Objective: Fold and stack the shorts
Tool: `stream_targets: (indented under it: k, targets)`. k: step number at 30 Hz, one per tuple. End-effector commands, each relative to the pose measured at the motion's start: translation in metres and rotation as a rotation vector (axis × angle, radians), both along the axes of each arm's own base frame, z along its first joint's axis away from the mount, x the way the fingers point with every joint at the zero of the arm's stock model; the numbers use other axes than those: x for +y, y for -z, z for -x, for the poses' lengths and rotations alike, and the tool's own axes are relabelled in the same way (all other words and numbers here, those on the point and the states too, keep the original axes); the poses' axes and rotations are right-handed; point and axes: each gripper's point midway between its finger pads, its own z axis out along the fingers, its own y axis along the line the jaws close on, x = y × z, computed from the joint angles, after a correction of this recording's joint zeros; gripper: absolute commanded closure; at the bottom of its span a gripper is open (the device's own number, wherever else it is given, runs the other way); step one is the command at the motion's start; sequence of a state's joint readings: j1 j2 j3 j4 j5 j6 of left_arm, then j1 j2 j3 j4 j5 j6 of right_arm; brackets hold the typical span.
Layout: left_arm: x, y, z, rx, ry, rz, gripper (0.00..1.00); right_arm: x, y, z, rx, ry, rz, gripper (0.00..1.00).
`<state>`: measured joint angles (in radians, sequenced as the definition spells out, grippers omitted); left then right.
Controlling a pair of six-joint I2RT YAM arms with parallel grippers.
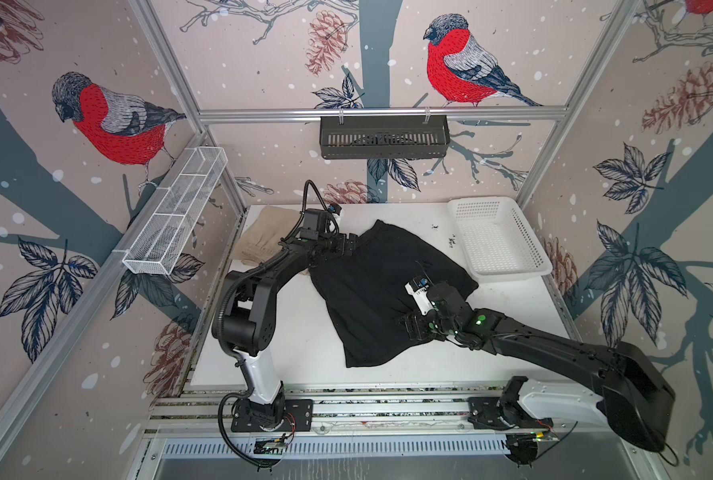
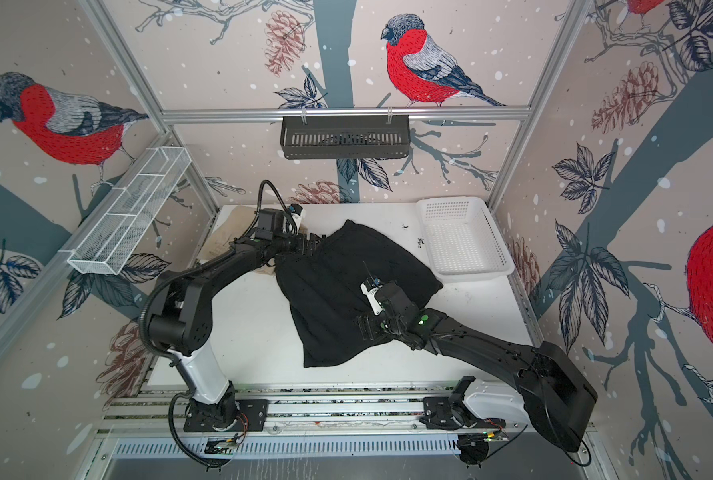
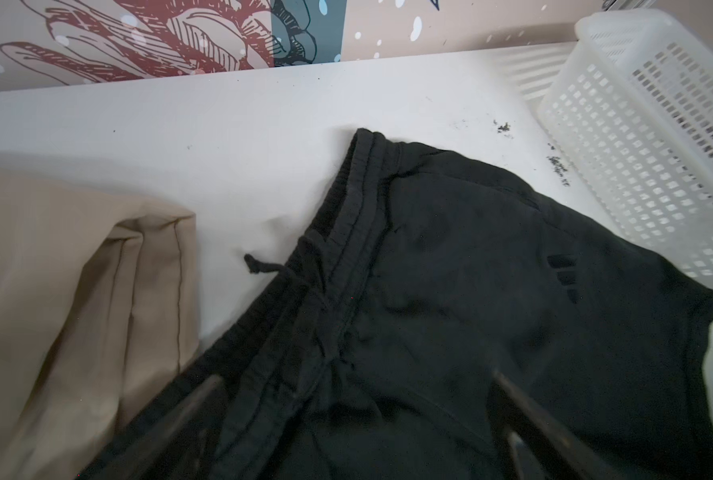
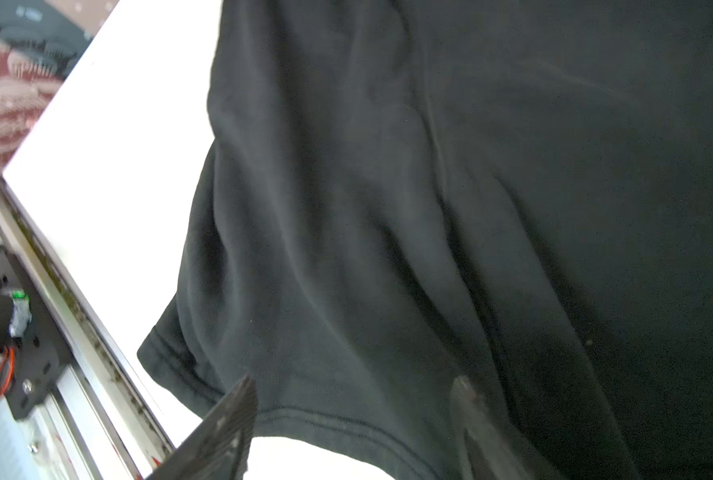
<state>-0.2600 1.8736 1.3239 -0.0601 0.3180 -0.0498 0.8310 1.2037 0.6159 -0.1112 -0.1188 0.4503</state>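
Black shorts (image 1: pixel 367 291) lie under left jaws at waistband (image 3: pixel 346 232), right jaws at hem (image 4: pixel 346 424); both spread.

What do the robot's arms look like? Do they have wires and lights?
Both are mostly black with a white part near the base. The left arm carries a ribbed black cable; the right arm has small green lights and a white wrist camera. The right gripper has flat dark fingers.
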Motion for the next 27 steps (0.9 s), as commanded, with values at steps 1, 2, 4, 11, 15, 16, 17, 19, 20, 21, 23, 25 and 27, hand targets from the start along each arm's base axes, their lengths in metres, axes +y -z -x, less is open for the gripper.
stream_targets:
  k: [1,2,4,11,15,16,17,19,20,21,23,25,27]
  targets:
    - [-0.013,0.013,-0.009,0.005,0.097,-0.024,0.03,-0.015,0.007,-0.009,0.087,0.171,-0.049,0.20]
    - [-0.015,0.020,-0.012,0.019,0.103,-0.029,0.03,-0.020,0.012,-0.010,0.105,0.197,-0.059,0.17]
    - [-0.023,0.028,-0.015,0.028,0.124,-0.033,0.03,-0.030,0.019,-0.012,0.128,0.243,-0.075,0.17]
    - [-0.076,0.045,-0.007,0.082,0.255,0.018,0.03,-0.022,0.023,-0.015,0.122,0.205,-0.073,0.18]
    - [-0.035,0.037,-0.014,0.180,0.022,-0.097,0.03,0.011,0.008,-0.010,-0.004,0.058,0.071,0.18]
    - [-0.018,0.032,-0.016,0.190,-0.044,-0.109,0.03,0.020,0.007,-0.007,-0.023,0.021,0.102,0.18]
    - [0.001,0.027,-0.018,0.190,-0.105,-0.111,0.03,0.032,0.007,-0.004,-0.038,-0.028,0.125,0.17]
    - [0.036,0.022,-0.023,0.182,-0.211,-0.134,0.03,0.059,0.010,0.004,-0.049,-0.119,0.133,0.15]
    - [0.053,0.023,-0.024,0.186,-0.260,-0.150,0.03,0.077,0.015,0.010,-0.050,-0.168,0.136,0.15]
    - [0.067,0.025,-0.023,0.197,-0.296,-0.161,0.03,0.094,0.020,0.018,-0.044,-0.223,0.143,0.15]
    - [0.088,0.028,-0.021,0.220,-0.352,-0.149,0.03,0.120,0.031,0.029,-0.045,-0.289,0.187,0.15]
    - [0.100,0.027,-0.018,0.223,-0.382,-0.131,0.03,0.136,0.042,0.039,-0.040,-0.332,0.237,0.14]
    - [0.104,0.023,-0.017,0.204,-0.382,-0.126,0.03,0.149,0.047,0.050,-0.042,-0.366,0.246,0.14]
